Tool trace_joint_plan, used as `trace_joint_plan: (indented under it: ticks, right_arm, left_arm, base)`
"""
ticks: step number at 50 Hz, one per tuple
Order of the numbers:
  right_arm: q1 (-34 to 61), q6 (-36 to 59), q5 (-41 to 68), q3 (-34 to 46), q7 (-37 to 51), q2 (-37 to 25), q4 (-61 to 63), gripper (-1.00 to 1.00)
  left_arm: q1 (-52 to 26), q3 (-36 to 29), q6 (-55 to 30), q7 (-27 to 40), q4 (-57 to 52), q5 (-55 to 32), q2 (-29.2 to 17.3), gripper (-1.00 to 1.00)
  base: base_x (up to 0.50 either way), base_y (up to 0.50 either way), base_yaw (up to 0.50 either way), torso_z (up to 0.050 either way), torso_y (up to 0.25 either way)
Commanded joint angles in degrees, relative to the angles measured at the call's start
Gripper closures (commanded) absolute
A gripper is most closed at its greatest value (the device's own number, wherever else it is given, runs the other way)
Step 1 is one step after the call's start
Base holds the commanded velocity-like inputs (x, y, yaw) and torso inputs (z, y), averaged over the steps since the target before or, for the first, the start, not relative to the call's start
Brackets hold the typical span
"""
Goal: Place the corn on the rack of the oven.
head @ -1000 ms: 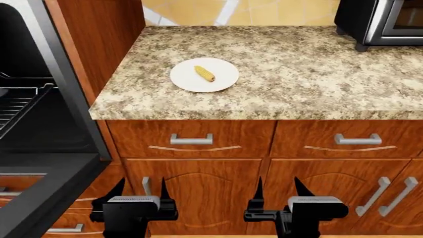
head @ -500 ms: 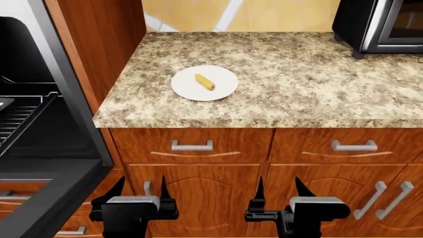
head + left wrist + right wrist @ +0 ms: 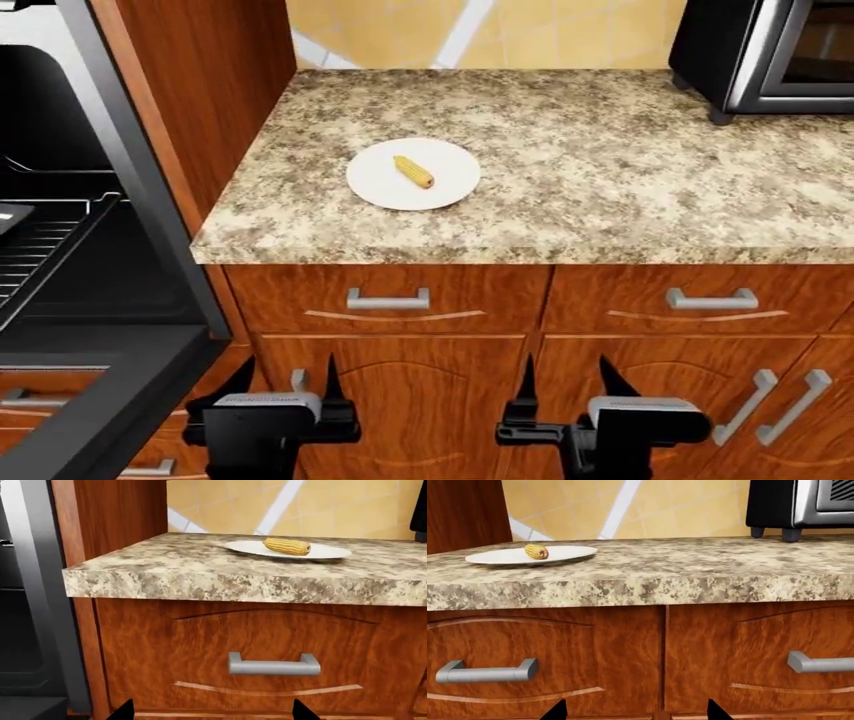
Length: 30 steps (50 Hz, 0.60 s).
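The yellow corn lies on a white plate on the granite counter, near its left end. It also shows in the left wrist view and the right wrist view. The black oven stands open at the left, its door dropped down. A few bars of the wire rack show inside. My left gripper and right gripper are both open and empty. They hang low in front of the cabinet doors, below the counter and well short of the corn.
A black-and-silver countertop oven stands at the counter's back right. Wooden drawers with metal handles sit under the counter edge. A tall wooden panel separates the oven from the counter.
The head view has shifted, so the counter and plate sit a little lower in the picture. Both grippers stay open in the same pose.
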<state>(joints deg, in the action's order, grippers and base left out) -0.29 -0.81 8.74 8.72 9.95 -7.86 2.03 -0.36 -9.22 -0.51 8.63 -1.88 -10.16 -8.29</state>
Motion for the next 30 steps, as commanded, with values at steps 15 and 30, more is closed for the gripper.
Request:
trace_joint_plan:
  ticks: [15,30]
  right_arm:
    - [48.59,53.33,82.76,9.95,64.7,-31.87,54.98,-1.0]
    - [56.24,55.96,83.8,13.07,65.41,-29.77,50.2,-1.0]
  left_arm:
    - [-29.22,16.65,-60.67,44.56,-49.53,-77.03,-17.82,-1.0]
    - [-35.79,15.49,-57.27,55.68,-47.56,-84.43,-16.44,-1.0]
  base:
    - [0.0,0.0,0.0,0.0,0.0]
    - [0.0,0.0,0.0,0.0,0.0]
